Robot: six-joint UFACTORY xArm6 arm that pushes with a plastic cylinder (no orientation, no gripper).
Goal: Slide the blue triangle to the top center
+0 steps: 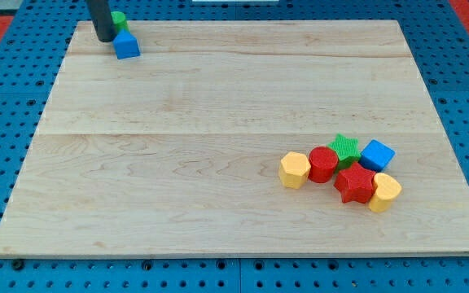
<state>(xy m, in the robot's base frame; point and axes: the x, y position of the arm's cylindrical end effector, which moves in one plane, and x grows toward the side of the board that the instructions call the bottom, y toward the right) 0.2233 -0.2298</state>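
Top-left, my tip (104, 38) beside blue triangle (126, 45).

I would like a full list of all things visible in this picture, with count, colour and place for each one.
wooden board: one, light wood, fills most of the view
blue pegboard surface: one, blue, around the board
blue triangle block: one, blue, top left corner of the board
green block: one, green, just above the blue triangle, shape unclear
yellow blocks: two, yellow, cluster's left end and its lower right
red cylinder block: one, red, cluster's left part
red star block: one, red, cluster's middle
green star block: one, green, cluster's top
blue cube block: one, blue, cluster's right
my tip: one, dark rod, just left of the blue triangle
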